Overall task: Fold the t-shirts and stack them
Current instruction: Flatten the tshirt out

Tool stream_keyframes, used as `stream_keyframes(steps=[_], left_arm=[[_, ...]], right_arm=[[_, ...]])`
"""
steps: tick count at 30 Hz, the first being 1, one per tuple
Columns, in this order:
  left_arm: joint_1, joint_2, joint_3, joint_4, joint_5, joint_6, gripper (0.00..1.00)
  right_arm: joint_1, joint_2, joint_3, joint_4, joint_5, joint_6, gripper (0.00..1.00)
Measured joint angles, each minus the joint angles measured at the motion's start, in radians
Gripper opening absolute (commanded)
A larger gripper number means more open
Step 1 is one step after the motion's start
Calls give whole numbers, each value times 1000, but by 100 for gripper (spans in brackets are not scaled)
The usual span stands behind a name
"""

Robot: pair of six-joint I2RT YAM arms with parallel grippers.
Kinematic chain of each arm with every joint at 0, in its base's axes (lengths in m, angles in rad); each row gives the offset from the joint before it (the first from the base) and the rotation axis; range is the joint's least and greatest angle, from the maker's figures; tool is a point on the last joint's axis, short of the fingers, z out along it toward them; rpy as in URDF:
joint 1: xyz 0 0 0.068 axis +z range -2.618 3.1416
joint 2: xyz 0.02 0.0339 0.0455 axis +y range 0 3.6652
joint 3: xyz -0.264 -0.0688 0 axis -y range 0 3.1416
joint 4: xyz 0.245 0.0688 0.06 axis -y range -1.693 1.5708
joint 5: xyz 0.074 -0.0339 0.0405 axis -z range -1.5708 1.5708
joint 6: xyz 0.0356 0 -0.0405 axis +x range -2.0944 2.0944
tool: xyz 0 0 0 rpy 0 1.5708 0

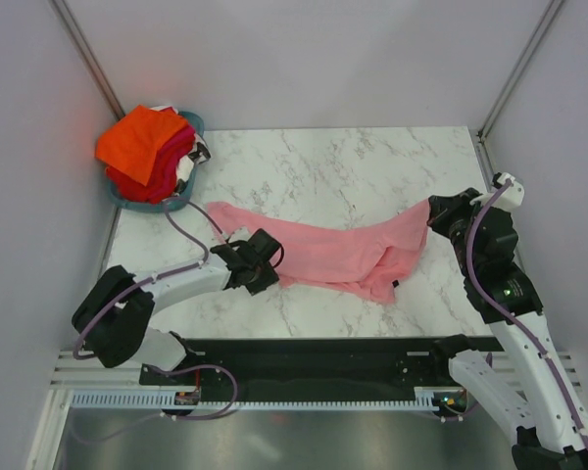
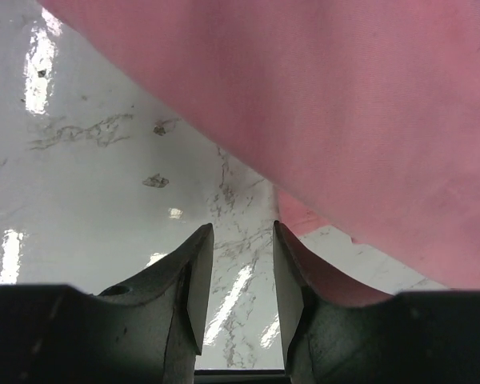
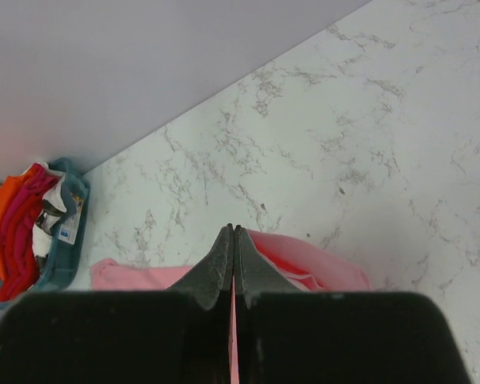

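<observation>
The light pink t-shirt (image 1: 333,250) lies loose and wrinkled on the marble table (image 1: 353,166). It runs as a long band across the middle, from the 9 o'clock side to the 3 o'clock side.

The right gripper (image 3: 234,230) is at the 3 o'clock end of this band. Its two fingers are pressed together with no gap, and in the right wrist view a thin pink line of cloth shows between them, so it pinches the edge of the pink t-shirt. More of the same cloth lies on the table just behind the fingertips.

The left gripper (image 2: 238,234) is low at the 9 o'clock part of the t-shirt, at its near edge. Its jaws stand a little apart, not wide. Between them only bare marble is visible, so it holds nothing. The pink cloth fills the 12 to 3 o'clock part of the left wrist view, and a small fold of it lies beside the outer side of the finger (image 2: 300,288) at 3 o'clock. I cannot tell if the cloth touches this finger.

At the 10 o'clock corner of the table stands a teal basket (image 1: 160,206). In it an orange t-shirt (image 1: 137,137) is on top of a red t-shirt (image 1: 137,181), both crumpled, well apart from both grippers.
</observation>
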Motion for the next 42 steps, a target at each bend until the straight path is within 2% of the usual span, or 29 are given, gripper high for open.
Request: stream_keyframes(steps=[19,21,22,23,24,26,29,32,37,39,42], left_arm=[[-67,167,86,91,3,-32,43],[-70,174,89,102,3,-36,35],[-71,178,89,107,3,-38,26],[-71,180,90,109,3,-42,11],[-71,182,87,112,3,-49,5],[-72,174,67,142,2,-50,2],[-72,125,3,197,-2,-50,2],[-72,43,-43,179,-19,-37,2],[-61,-180,-47,130,-48,35,2],[-18,-288,-47,113,-33,74,2],[111,-415,-47,95,8,133,2]], right_arm=[[0,-12,-2,0,-7,7,0],[0,-17,-2,0,-7,7,0],[0,-18,-2,0,-7,7,0],[0,-19,-2,0,-8,7,0],[0,-21,-2,0,-8,8,0],[0,-24,-2,0,-8,8,0],[0,-29,-5,2,-9,7,0],[0,-37,-23,8,-13,3,0],[0,-49,-77,14,-29,3,0],[0,-42,-102,17,-35,3,2],[0,2,-129,29,-57,3,5]])
